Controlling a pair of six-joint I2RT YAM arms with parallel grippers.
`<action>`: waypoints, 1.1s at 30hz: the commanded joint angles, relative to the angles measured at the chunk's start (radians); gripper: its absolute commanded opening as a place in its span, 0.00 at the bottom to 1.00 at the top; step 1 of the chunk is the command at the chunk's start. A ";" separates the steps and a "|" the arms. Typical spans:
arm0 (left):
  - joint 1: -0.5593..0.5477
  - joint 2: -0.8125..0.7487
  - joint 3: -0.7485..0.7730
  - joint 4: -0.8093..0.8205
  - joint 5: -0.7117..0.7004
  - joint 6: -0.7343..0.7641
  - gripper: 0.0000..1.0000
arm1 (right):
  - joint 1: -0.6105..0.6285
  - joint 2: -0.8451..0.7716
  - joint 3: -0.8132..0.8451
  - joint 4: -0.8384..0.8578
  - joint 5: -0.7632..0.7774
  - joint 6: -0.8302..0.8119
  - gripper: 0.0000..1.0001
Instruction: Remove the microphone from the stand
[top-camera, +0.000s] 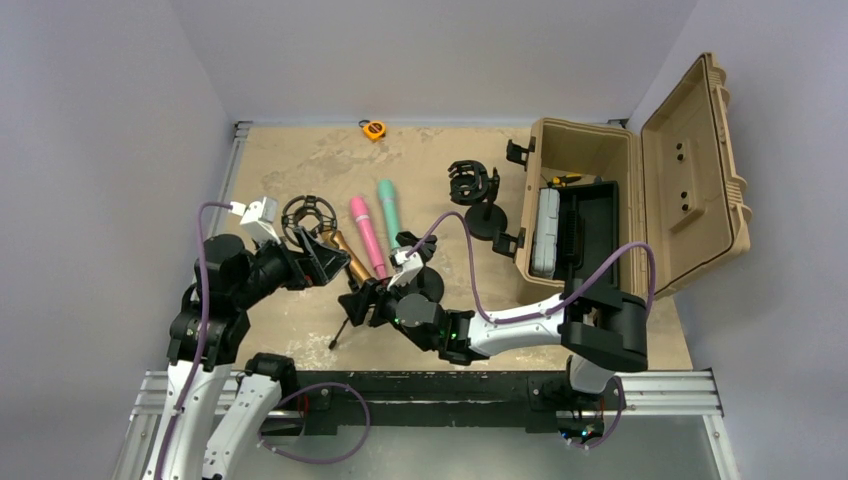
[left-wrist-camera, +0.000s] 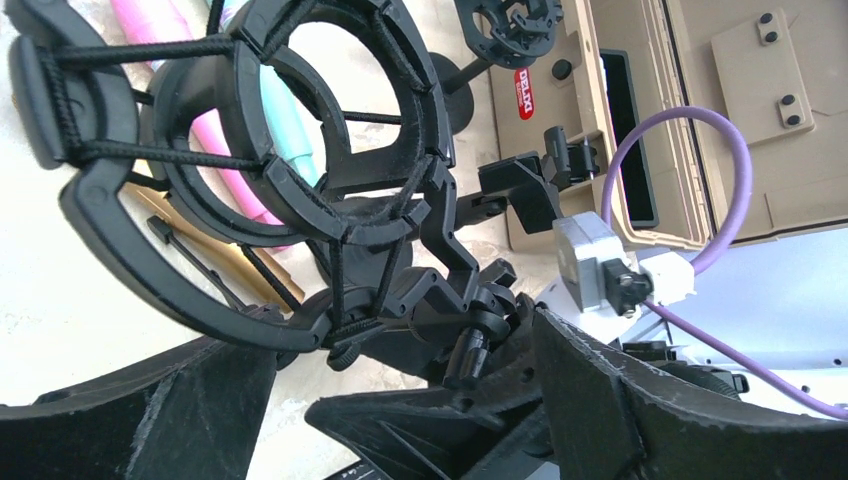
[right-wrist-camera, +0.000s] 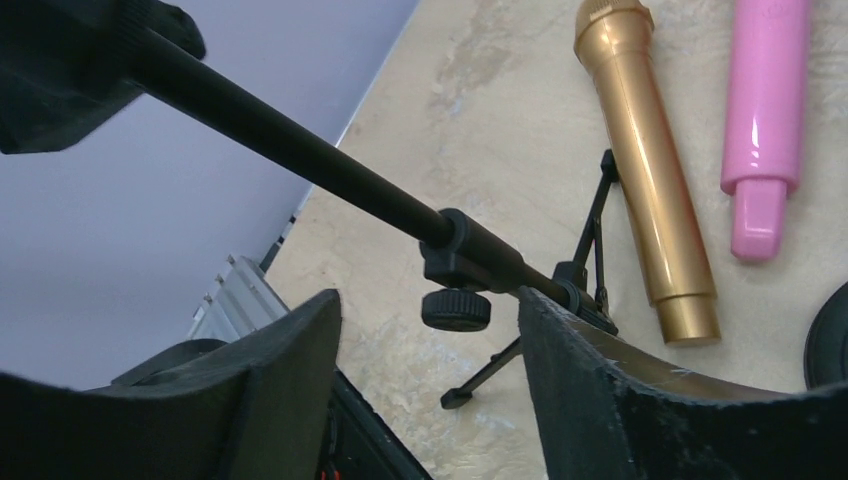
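Stand (right-wrist-camera: 330, 165): tilted, shock mount (left-wrist-camera: 95, 210) at its top.
Gold microphone (right-wrist-camera: 645, 170): flat on the table (right-wrist-camera: 480, 80), just beside the stand's legs.
Your left gripper (top-camera: 315, 255): at the stand's mount; you cannot tell its grip.
Your right gripper (right-wrist-camera: 428, 300): jaws apart, the stand's pole between them.

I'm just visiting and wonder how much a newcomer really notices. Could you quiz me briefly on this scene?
1. True or false: the shock mount holds a microphone.
2. The tan case has its lid: A open, B shut, C missing.
3. Which arm straddles the stand pole?

Key: 1 false, its ring is empty. 2 A. 3 the right arm, with its fingers on either side of the pole.
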 joint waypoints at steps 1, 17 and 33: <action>0.007 0.024 0.033 0.040 0.039 0.004 0.90 | 0.002 0.013 0.042 -0.017 0.036 0.049 0.60; 0.007 0.050 0.029 0.054 0.042 0.019 0.86 | 0.025 0.054 0.126 -0.134 0.148 -0.004 0.27; 0.007 0.066 0.054 0.037 0.026 0.047 0.57 | 0.137 0.442 0.468 -0.836 0.732 0.071 0.00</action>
